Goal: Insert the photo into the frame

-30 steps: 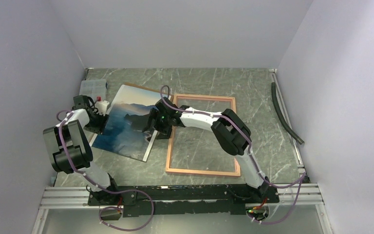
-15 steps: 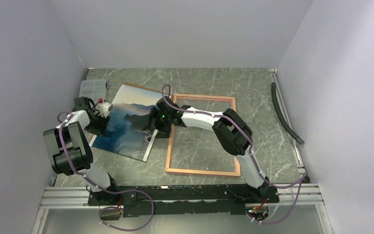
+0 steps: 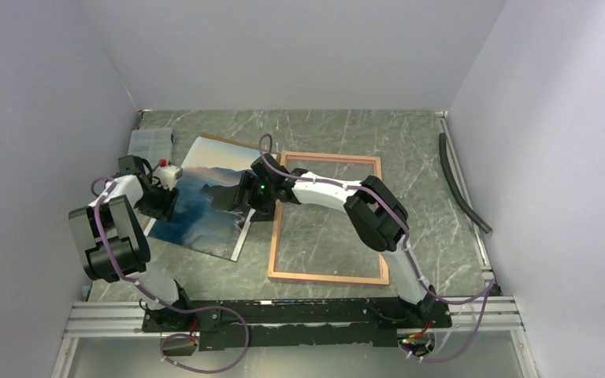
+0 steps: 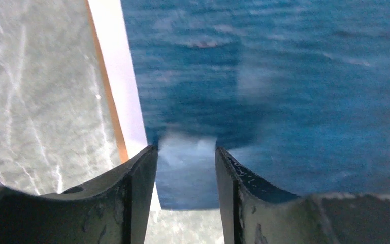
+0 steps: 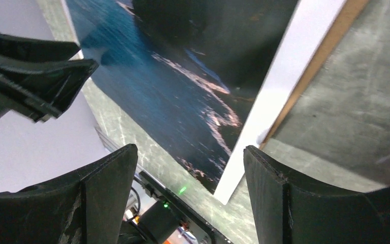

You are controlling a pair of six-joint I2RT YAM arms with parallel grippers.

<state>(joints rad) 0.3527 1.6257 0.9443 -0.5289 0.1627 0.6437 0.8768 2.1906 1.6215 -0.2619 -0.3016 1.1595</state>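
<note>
The photo (image 3: 205, 209), dark mountains over blue water, lies on a white sheet over a brown board at the table's left. The frame (image 3: 327, 277) lies flat to its right, tan rails up, with the marble showing through. My left gripper (image 3: 164, 203) is at the photo's left edge. In the left wrist view its fingers (image 4: 142, 173) stand apart, and the photo's (image 4: 284, 76) near edge lies in the gap of the left gripper (image 4: 186, 157). My right gripper (image 3: 240, 203) hovers over the photo's right edge. The right gripper (image 5: 189, 150) is wide open with nothing in it, above the photo (image 5: 183, 91).
A clear plastic box (image 3: 151, 142) sits at the back left by the wall. A dark hose (image 3: 461, 181) runs along the right wall. The white sheet (image 5: 284, 86) and the brown board's edge (image 5: 325, 61) stick out past the photo.
The left gripper's fingers have drawn a little closer together at the photo's edge. The right gripper has risen slightly over the photo. The frame has not moved.
</note>
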